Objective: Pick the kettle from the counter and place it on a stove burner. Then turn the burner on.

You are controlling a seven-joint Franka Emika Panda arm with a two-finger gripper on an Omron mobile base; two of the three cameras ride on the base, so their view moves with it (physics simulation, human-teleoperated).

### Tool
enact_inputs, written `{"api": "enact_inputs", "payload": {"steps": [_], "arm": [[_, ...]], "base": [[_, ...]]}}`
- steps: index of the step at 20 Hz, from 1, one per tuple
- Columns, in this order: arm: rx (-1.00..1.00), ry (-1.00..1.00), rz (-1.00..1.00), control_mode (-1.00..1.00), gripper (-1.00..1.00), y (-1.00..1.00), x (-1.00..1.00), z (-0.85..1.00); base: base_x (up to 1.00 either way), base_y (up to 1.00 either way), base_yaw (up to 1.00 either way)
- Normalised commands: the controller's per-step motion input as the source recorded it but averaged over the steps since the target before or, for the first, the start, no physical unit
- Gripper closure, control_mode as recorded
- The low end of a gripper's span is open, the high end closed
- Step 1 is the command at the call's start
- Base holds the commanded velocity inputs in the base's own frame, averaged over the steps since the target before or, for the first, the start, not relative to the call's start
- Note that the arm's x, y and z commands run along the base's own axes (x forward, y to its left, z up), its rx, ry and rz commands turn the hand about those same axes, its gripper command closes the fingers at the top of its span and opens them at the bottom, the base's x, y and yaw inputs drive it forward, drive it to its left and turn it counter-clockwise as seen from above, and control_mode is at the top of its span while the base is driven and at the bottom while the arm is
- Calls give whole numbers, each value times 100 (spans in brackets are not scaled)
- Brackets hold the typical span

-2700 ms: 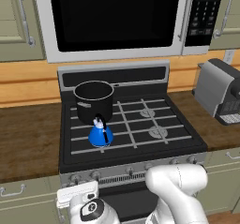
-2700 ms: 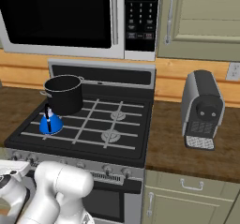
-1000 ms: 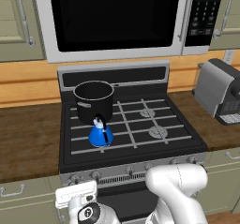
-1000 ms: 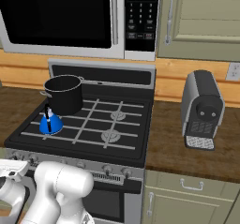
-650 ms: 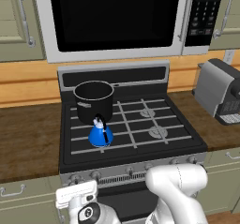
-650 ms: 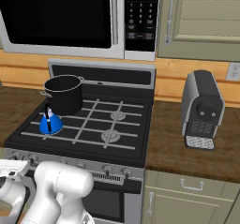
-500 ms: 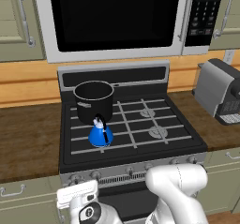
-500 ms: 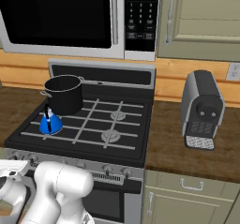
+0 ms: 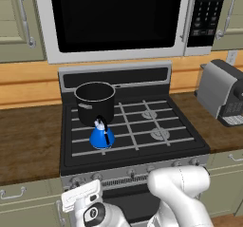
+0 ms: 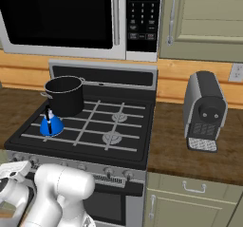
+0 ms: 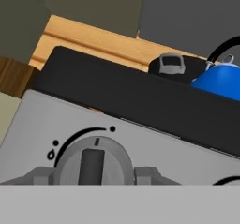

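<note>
Kettle (image 9: 102, 137), a glossy blue cone with a thin black arched handle, sits on the stove burner (image 9: 97, 143) at the front left, just before the black cylindrical pot (image 9: 95, 102). Gripper (image 11: 92, 183) faces a round grey ribbed knob (image 11: 92, 164); whether its fingers are apart or together cannot be told.

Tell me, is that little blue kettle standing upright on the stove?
Upright: the kettle sits flat on the front-left grate, knob and arched handle on top, beside the black pot.

Glossy blue kettle (image 9: 102, 137), matt black pot (image 9: 95, 103) (metal-looking), dark wood-grain counter (image 9: 28, 143).
</note>
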Motion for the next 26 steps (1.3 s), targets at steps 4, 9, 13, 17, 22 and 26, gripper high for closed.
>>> {"api": "enact_inputs", "payload": {"steps": [4,9,13,17,22,26], "arm": [[-14,2,0,-100,100,0,-21,-5],[-19,0,-3,-100,100,0,-28,0],[-25,0,-5,-100,100,0,-33,-7],[-29,0,-4,-100,100,0,-28,-27],[-29,0,-4,-100,100,0,-17,-18],[-22,2,-1,-100,100,-3,-7,2]], "base": [[0,0,0],[0,0,0],[0,0,0],[0,0,0],[0,0,0],[0,0,0]]}}
